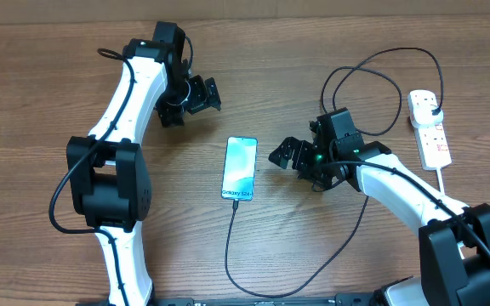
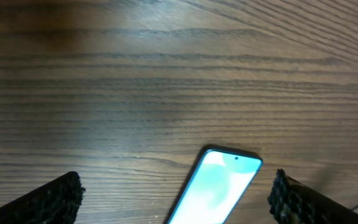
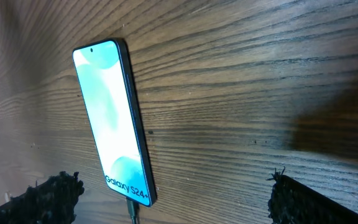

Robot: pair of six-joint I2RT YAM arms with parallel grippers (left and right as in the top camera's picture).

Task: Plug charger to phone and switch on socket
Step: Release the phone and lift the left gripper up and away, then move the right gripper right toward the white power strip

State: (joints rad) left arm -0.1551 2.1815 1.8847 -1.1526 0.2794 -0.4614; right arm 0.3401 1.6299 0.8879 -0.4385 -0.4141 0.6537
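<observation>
Looking down from above, everything sits on a brown wood-grain counter (image 1: 41,51) with the grain running side to side. The left tool (image 1: 190,104) hangs over it with its jaws spread wide and nothing between them. The right tool (image 1: 297,167) is just as wide open and holds nothing. The phone (image 1: 240,167) lies flat between the two tools with its screen up and lit. It is just beside the right tool's tips and a little farther from the left tool.

The charger (image 1: 230,246) is in the phone's bottom end. Its thin black cable trails toward the near edge, curves back up past the right tool and loops behind it. It ends at a white plug (image 1: 433,104) seated in the socket (image 1: 432,136). The socket lies well apart behind the right tool, and its white cord (image 1: 446,183) leaves the near end. I can't tell how its switches are set.

From the left wrist, slightly blurred wood grain fills the view. The two black fingers (image 2: 48,200) stand far apart in the bottom corners and touch nothing. The phone's top end lies tilted on the counter between them, nearer the right-hand one.

From the right wrist there is more grain, with a soft shadow at the right. The fingers (image 3: 48,196) are again wide apart and empty. The phone lies ahead of the tool, toward the left-hand finger, with "Galaxy S24+" readable near its bottom end. The charger's connector is pushed in there.
</observation>
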